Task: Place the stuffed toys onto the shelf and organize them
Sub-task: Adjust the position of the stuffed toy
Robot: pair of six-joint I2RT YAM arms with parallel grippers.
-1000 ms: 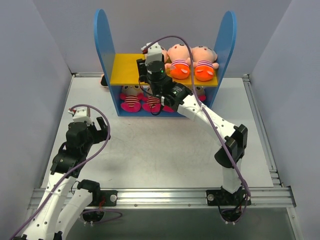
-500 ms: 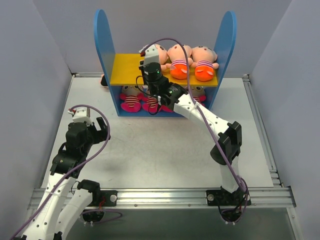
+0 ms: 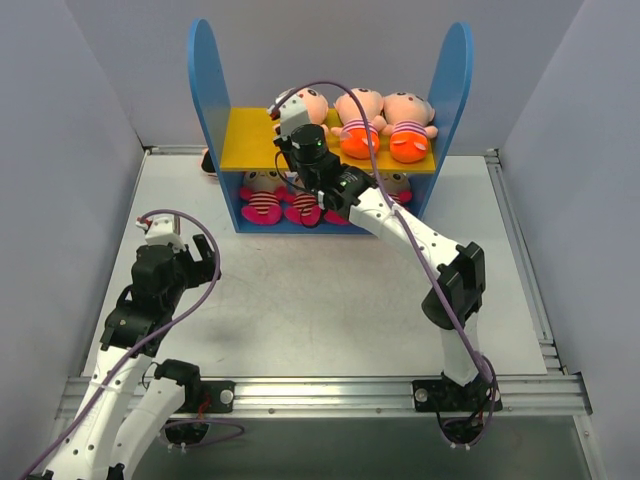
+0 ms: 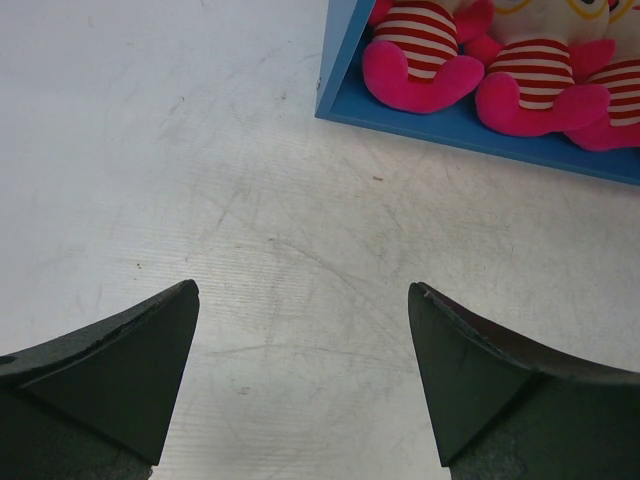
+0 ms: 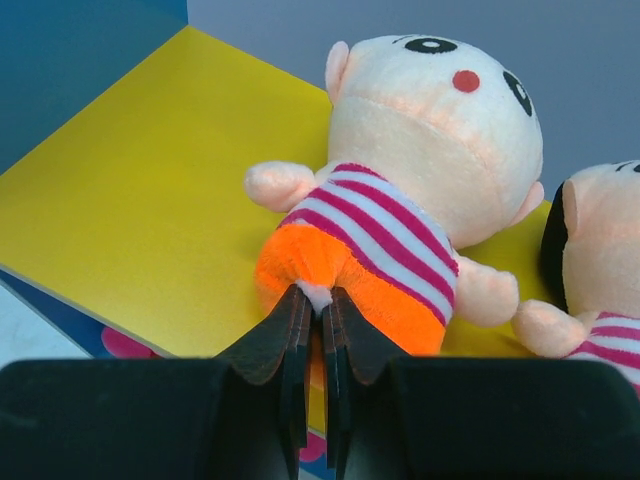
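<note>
- Pinching the orange bottom of a peach-headed toy [image 5: 430, 150], the right gripper [image 5: 318, 300] has its two fingers pressed together on a tuft of the plush. A sliver of pale fabric shows between the tips.
- The held toy lies straight ahead of the right gripper on the yellow upper board [image 5: 150, 180] of the shelf [image 3: 205, 80]. Its head is at the far end, and its pink-and-white striped middle sits between the head and the gripped bottom.
- Just right of the right gripper's fingers, a second peach-headed toy [image 5: 600, 230] lies close beside the held one, with its arm near the held toy's arm.
- The top view shows a third peach-headed toy [image 3: 410, 125] farther right on the same board, near the right blue side panel [image 3: 455, 70].
- To the left of the right gripper, the yellow board runs on to the left blue side panel [image 5: 80, 50].
- Below the right gripper, striped magenta toys [image 4: 420, 45] sit side by side on the blue base [image 4: 480, 125], their feet toward the front edge.
- The left gripper [image 4: 303, 300] hangs over the table [image 4: 200, 150], well apart from the shelf. Its fingers are spread wide, and only the table surface shows between them.
- Ahead and to the right of the left gripper is the near left corner of the blue base.
</note>
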